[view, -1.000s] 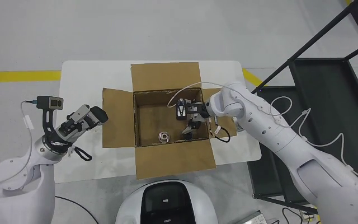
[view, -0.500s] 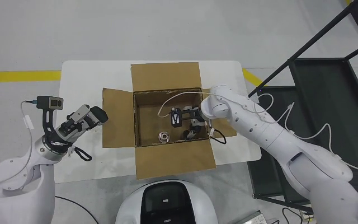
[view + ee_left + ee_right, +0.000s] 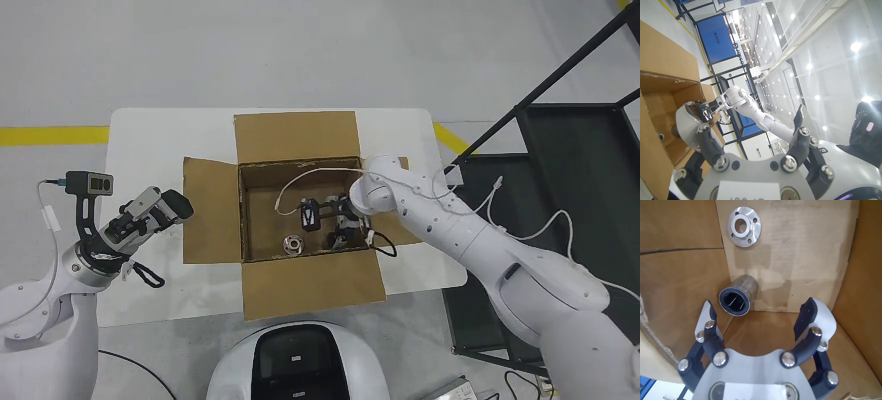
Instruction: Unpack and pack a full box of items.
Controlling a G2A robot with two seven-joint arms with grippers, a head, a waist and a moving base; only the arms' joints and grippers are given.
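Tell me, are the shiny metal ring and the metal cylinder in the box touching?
Apart. The right wrist view shows bare cardboard of the box between the ring and the cylinder.

a white table [image 3: 150, 140] with rounded corners carries one thing directly: an open cardboard box [image 3: 300, 168], set about the table's middle. the box's flaps are spread outward over the tabletop: the 12 o'clock flap [image 3: 295, 135], the 9 o'clock flap [image 3: 210, 210] and the 6 o'clock flap [image 3: 312, 285], which reaches close to the table's edge. bare white tabletop shows widest at 9 o'clock, with narrower strips at 12 and 3 o'clock.
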